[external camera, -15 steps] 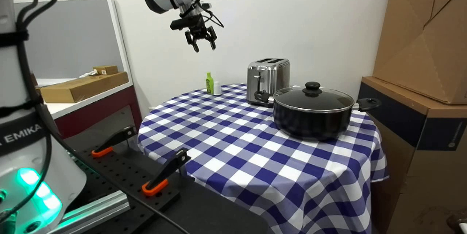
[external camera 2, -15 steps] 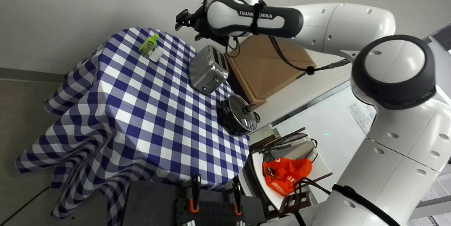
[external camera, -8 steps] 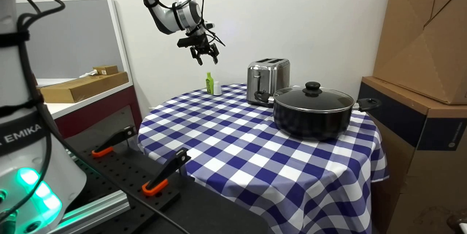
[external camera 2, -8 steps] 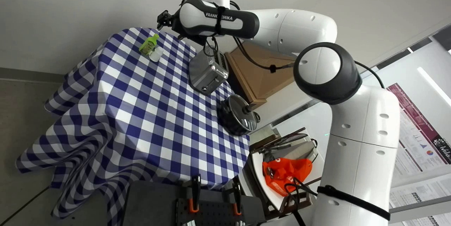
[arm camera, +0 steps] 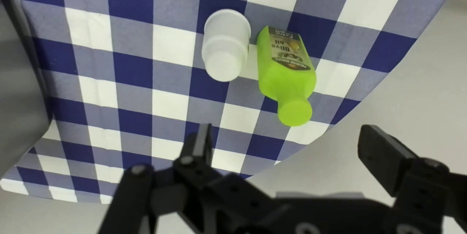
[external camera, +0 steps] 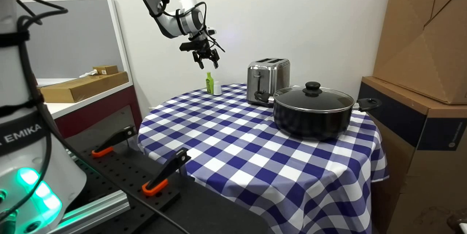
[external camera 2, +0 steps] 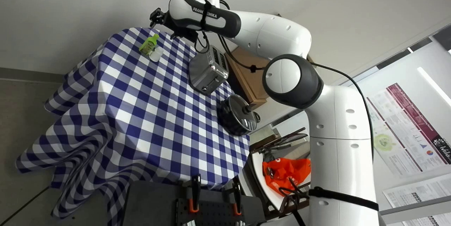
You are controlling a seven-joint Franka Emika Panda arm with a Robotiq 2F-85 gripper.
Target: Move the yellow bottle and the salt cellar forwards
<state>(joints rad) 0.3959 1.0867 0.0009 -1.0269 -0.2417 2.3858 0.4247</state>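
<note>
Pincer (external camera: 208,65) hangs in mid-air over the back of the tabletop (external camera: 222,132), fingers (arm camera: 386,157) spread wide apart, so yeah, it's fully released. Just below it in an exterior view is the yellow bottle (arm camera: 286,73), honestly more of a lime green, standing upright. Wrist view even shows the label (arm camera: 290,50), which says olive oil, upside down from that angle. White salt cellar (arm camera: 226,44) stands upright right beside it, super close but apart, since a thin strip of checked cloth (arm camera: 175,44) shows between the two in the wrist view. Pincer's tips are clear of the bottle's cap (arm camera: 294,112) in an exterior view; exactly how big that gap is, kinda hard to say, since it all looks small from out there and the arm (external camera 2: 266,30) covers part of the pincer in an exterior view.

That cloth is blue and white and hangs off the edge in big folds. Shiny metal toaster (external camera: 268,81) stands near the little pair, and a black pot (external camera: 312,124) with its glass lid (external camera: 297,99) on sits beside the toaster, well apart from the bottle. Two black clamps (external camera: 166,171) with orange ends are on a dark base (external camera: 222,212) by the near edge of the tabletop, and some cardboard boxes (external camera: 419,44) are stacked next to it
</note>
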